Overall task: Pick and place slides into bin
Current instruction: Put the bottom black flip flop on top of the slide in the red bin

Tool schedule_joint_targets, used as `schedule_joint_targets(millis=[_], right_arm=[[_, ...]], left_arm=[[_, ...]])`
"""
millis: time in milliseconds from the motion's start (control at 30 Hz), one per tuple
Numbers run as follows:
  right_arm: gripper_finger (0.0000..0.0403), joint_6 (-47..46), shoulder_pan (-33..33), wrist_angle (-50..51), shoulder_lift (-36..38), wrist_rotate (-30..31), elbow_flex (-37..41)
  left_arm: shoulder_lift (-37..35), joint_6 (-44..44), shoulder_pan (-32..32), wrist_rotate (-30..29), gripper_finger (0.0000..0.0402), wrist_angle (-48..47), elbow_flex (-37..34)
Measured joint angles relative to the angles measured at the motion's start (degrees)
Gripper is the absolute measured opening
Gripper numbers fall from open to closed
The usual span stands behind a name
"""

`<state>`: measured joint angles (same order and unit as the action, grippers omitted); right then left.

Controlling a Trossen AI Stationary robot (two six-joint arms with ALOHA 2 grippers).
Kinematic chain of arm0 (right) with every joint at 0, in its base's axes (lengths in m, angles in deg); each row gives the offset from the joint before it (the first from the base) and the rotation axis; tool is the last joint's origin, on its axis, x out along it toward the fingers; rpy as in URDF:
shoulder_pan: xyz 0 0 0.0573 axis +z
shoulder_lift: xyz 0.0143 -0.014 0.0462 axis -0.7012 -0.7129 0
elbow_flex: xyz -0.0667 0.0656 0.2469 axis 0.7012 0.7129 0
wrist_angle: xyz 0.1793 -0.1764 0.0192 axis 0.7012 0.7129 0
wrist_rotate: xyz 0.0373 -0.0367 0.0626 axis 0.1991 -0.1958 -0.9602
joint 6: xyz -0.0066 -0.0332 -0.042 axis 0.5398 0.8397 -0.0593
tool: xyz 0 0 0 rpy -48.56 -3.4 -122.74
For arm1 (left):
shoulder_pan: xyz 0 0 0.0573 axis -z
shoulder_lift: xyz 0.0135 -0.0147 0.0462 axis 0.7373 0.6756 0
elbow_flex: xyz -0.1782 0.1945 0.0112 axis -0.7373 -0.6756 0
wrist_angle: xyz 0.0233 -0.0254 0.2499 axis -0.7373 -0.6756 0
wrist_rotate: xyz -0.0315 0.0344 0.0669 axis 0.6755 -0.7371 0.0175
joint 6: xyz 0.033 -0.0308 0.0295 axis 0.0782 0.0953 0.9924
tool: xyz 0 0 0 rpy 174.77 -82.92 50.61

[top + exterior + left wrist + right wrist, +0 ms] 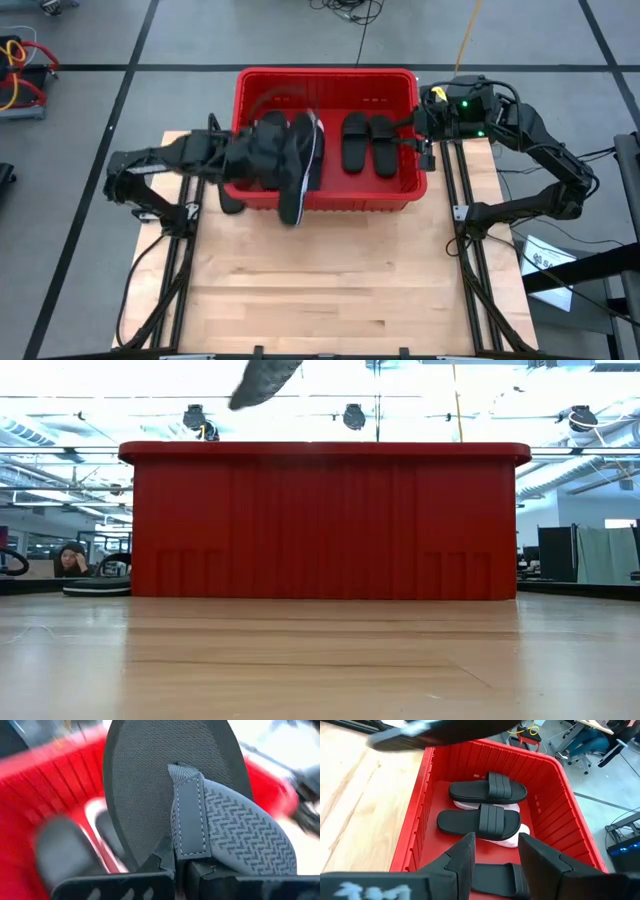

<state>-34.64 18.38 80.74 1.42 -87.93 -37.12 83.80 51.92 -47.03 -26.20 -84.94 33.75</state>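
The red bin (405, 196) sits at the table's (330, 300) far edge, with the whole front half bare wood. Left gripper (262, 152) is clamped on a flip-flop (303, 165) over the bin's front rim; right gripper (495, 851) hangs part open above the bin. Four black slides (487, 791) show inside, plus one on the table (231, 203).

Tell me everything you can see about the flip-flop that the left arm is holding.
The flip-flop is a thong sandal with a black, finely textured footbed and a grey strap patterned in zigzags, stitched at the toe post. The left pincer is shut on its strap. It hangs lifted over the front wall of the red bin, one end poking out past the rim.
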Motion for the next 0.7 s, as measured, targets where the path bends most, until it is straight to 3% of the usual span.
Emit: schedule_joint_targets(millis=[167,400,700], right_arm=[[0.0141,0.02,-0.03,-0.02,-0.06,0.07,0.00],[0.0141,0.04,-0.04,0.00,-0.06,0.11,0.00],[0.0141,1.23,-0.14,-0.01,-0.06,0.13,0.00]], left_arm=[[1.46,11.90,-8.20,-4.54,0.0000,15.63,0.04],[9.18,15.82,-16.75,-4.47,0.0000,27.40,0.02],[22.62,14.47,-20.41,4.25,0.0000,39.00,-0.02]])
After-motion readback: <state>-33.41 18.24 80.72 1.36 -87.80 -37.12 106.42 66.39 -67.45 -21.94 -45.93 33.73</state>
